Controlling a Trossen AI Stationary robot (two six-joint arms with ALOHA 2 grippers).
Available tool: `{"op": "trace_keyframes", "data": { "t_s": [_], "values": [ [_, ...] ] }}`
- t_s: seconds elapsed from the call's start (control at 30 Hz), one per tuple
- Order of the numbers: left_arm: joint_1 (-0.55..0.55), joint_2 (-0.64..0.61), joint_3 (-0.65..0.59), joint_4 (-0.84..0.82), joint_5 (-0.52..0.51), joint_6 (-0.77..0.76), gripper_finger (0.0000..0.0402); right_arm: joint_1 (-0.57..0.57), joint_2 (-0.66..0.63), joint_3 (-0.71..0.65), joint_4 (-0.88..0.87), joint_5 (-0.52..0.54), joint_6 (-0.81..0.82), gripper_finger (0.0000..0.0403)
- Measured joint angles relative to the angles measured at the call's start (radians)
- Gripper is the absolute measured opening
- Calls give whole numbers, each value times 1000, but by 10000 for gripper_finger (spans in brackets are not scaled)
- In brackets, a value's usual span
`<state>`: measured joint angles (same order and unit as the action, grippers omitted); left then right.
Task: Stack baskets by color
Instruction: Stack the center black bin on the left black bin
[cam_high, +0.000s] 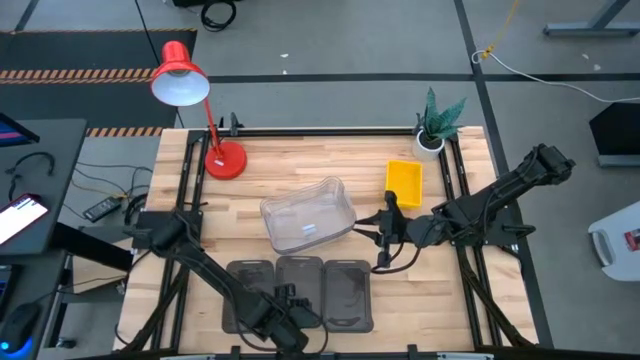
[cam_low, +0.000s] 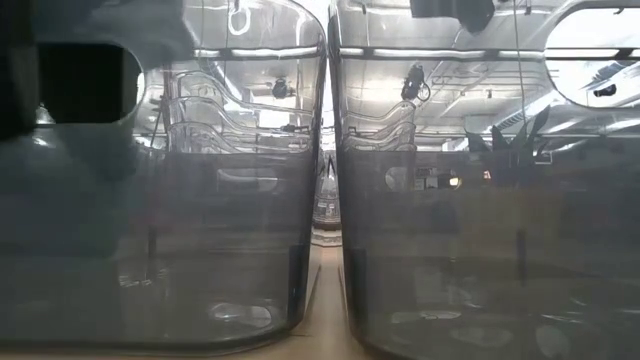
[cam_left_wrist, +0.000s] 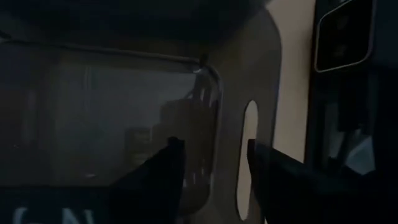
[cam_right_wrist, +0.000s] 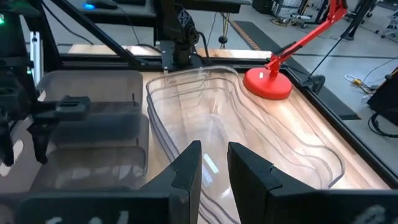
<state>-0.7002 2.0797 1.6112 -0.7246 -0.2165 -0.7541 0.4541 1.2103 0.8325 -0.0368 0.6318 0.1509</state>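
Three dark grey baskets (cam_high: 298, 292) stand side by side along the table's near edge. A stack of clear baskets (cam_high: 308, 215) rests on the table's middle, and a yellow basket (cam_high: 404, 182) lies to its right. My left gripper (cam_high: 285, 322) hovers open over the near end of a grey basket. In the left wrist view, its fingers (cam_left_wrist: 169, 163) stand on either side of the end rim with the handle slot (cam_left_wrist: 249, 155). My right gripper (cam_high: 384, 235) hangs above the table just right of the clear stack (cam_right_wrist: 217, 118). A narrow gap shows between its fingers (cam_right_wrist: 211, 149), with nothing in it.
A red desk lamp (cam_high: 225, 160) stands at the far left of the table. A small potted plant (cam_high: 436, 125) is at the far right corner. Bare wood shows left of the clear stack. The low view is filled by two grey basket walls (cam_low: 160, 220).
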Motion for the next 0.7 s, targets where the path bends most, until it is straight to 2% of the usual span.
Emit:
{"op": "trace_keyframes", "data": {
  "t_s": [0.37,0.7],
  "values": [
    [0,46,0,-1,2,3,114,2,0,-19,0,-4,4,83],
    [0,50,0,-4,5,-1,24,2,0,-19,-3,-4,-13,83]
  ]
}}
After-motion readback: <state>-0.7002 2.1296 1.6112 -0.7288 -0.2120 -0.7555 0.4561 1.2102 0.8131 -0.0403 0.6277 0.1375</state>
